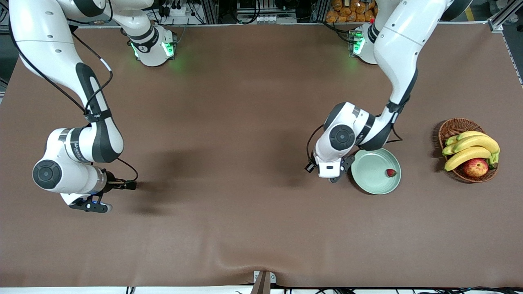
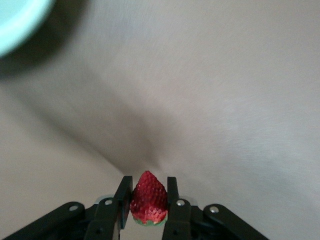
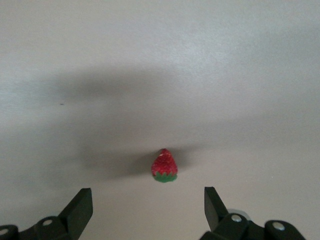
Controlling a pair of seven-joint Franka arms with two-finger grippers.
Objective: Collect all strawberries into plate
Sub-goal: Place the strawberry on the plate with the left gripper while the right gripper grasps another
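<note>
The pale mint plate (image 1: 369,179) lies toward the left arm's end of the table, and one strawberry (image 1: 391,172) rests in it. My left gripper (image 1: 338,174) is low beside the plate, on its side toward the right arm's end. It is shut on a second strawberry (image 2: 148,204), whose red tip points out between the fingers (image 2: 123,196); the hand hides this berry in the front view. My right gripper (image 3: 147,202) is open over a third strawberry (image 3: 164,166), which lies on the table just ahead of the fingertips. In the front view that gripper (image 1: 92,205) is near the right arm's end.
A brown wicker basket (image 1: 453,127) with bananas (image 1: 472,148) and a red-yellow apple (image 1: 475,167) stands beside the plate, closer to the left arm's end of the table. The plate's rim (image 2: 20,22) shows at the edge of the left wrist view. A brown cloth (image 1: 245,163) covers the table.
</note>
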